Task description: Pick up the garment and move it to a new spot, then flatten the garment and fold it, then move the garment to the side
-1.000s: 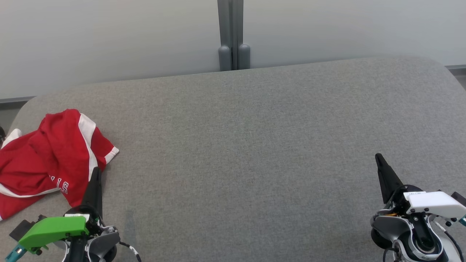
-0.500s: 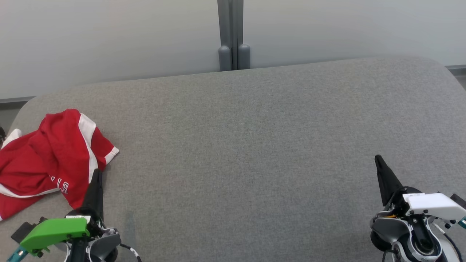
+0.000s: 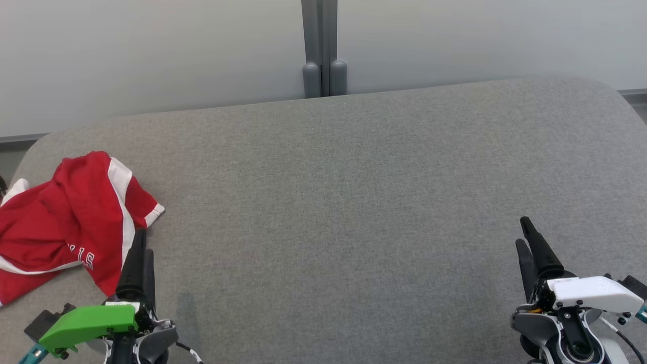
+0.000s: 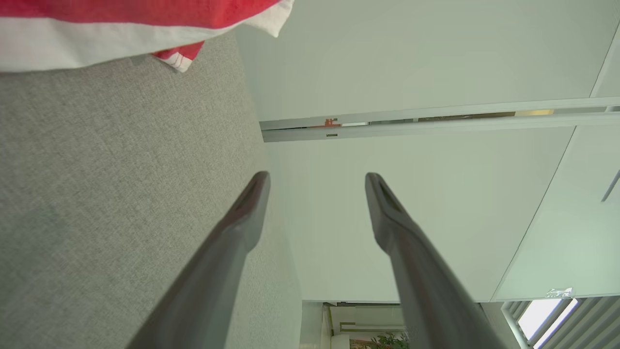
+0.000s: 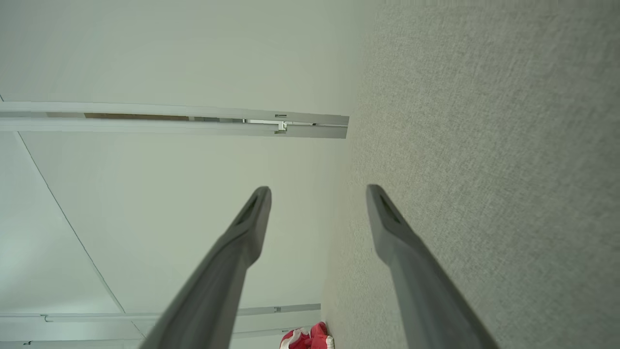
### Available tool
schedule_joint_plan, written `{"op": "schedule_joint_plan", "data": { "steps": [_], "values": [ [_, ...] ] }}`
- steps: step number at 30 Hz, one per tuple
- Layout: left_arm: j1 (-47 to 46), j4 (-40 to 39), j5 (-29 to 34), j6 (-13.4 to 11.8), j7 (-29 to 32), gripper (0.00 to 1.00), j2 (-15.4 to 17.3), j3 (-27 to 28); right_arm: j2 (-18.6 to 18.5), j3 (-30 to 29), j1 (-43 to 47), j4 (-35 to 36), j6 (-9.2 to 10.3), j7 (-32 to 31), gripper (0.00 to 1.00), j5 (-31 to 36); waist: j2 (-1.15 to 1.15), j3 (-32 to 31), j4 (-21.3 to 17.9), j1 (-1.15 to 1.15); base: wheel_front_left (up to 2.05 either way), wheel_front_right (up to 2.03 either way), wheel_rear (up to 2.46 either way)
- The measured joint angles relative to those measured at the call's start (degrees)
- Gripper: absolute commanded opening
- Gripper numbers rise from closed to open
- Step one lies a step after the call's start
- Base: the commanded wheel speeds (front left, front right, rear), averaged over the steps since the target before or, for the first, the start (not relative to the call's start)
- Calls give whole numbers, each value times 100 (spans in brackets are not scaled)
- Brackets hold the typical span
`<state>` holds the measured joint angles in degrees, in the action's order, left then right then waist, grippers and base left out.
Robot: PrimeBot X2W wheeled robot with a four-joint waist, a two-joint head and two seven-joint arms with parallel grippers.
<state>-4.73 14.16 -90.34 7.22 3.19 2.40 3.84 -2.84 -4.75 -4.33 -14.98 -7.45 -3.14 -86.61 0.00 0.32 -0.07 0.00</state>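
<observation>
A crumpled red garment (image 3: 60,222) with white stripes and white lettering lies at the left end of the grey fabric surface (image 3: 343,202). My left gripper (image 3: 142,242) sits at the lower left, just right of the garment's near edge, fingers spread and empty. The left wrist view has the garment (image 4: 121,29) along its top edge, beyond the open left gripper (image 4: 317,182). Low on the right, far from the garment, my right gripper (image 3: 523,232) is open and holds nothing. In the right wrist view its fingers (image 5: 317,194) stand apart, and the garment (image 5: 307,339) is a small red patch at the bottom.
The padded surface has rounded corners and ends at a pale wall (image 3: 151,50) behind it. A grey vertical post (image 3: 320,45) rises at the back centre. The grey fabric stretches bare between the two grippers.
Both grippers have opened: each showed as a single shut point before, and now the fingers stand apart. The garment has not moved.
</observation>
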Motion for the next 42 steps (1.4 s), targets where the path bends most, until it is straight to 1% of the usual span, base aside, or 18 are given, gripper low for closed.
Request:
{"op": "schedule_joint_plan", "data": {
  "steps": [4, 10, 18, 25, 26, 27, 37, 42],
  "values": [
    [-13, -123, 331, 0, -107, 100, 0, -20, -8, 19, -7, 68, 0, 89, 100, 480, 0, 6, -5, 0, 0, 0, 0],
    [-66, -280, 985, 1, -259, 100, 1, -112, -14, 26, -12, 204, 0, 240, 100, 1279, 0, 16, -12, 0, 0, 0, 0],
    [-70, -407, 1940, 1, -437, 100, 2, -266, -34, 43, -18, 387, 0, 426, 100, 2307, 0, 28, -19, 0, 0, 0, 0],
    [-78, -443, 2771, 1, -584, 100, 30, -410, -54, 135, -19, 523, -1, 575, 100, 3078, 0, 41, -26, 0, 0, 0, 0],
    [-79, -443, 3015, 1, -625, 100, 35, -425, -59, 164, -19, 546, -1, 609, 100, 3267, 0, 43, -28, 0, 0, 0, 0],
    [-80, -443, 3120, 1, -637, 100, 38, -437, -66, 181, -18, 555, -1, 633, 100, 3387, 0, 43, -29, 0, 0, 0, 0],
    [-81, -436, 4152, 1, -835, 100, 88, -555, -123, 302, -18, 580, -1, 816, 100, 4312, 0, 45, -36, 0, 0, 0, 0],
    [-82, -415, 4547, 2, -912, 100, 110, -609, -141, 338, -17, 603, -1, 892, 100, 4744, 0, 41, -35, 0, 0, 0, 0]
  ]
}}
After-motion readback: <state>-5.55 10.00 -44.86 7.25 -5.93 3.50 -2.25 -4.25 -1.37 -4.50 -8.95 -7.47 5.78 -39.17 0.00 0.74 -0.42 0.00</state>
